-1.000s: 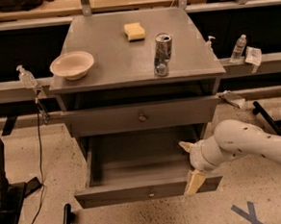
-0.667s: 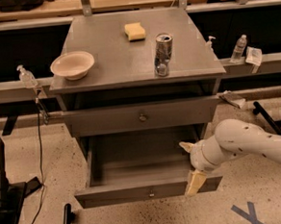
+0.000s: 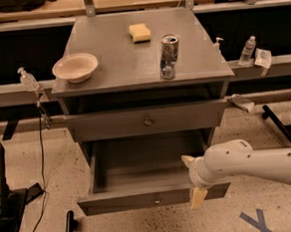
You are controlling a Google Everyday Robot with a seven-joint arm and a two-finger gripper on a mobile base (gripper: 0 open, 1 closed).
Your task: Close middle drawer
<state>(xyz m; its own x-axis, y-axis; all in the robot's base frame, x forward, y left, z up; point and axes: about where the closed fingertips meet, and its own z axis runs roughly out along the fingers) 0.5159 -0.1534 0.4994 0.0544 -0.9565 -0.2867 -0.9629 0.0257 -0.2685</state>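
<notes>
The middle drawer [image 3: 141,198] is pulled far out of the grey cabinet. Its plain front faces me with a small round knob [image 3: 156,200] at its centre, and its grey inside [image 3: 144,163] shows nothing in it. My gripper [image 3: 193,179] is at the right end of the drawer front, on the white arm [image 3: 254,165] that comes in from the right. Its fingers stand apart: one pale fingertip [image 3: 187,160] is over the inside of the drawer, the other [image 3: 197,198] hangs in front of the drawer front. It holds nothing.
The taller-fronted top drawer [image 3: 146,120] stands slightly out above. On the cabinet top [image 3: 122,64] are a bowl [image 3: 75,67], a yellow sponge [image 3: 139,32] and a can [image 3: 169,55]. Bottles [image 3: 248,50] stand on the ledge behind; cables and a black stand [image 3: 1,198] are at left.
</notes>
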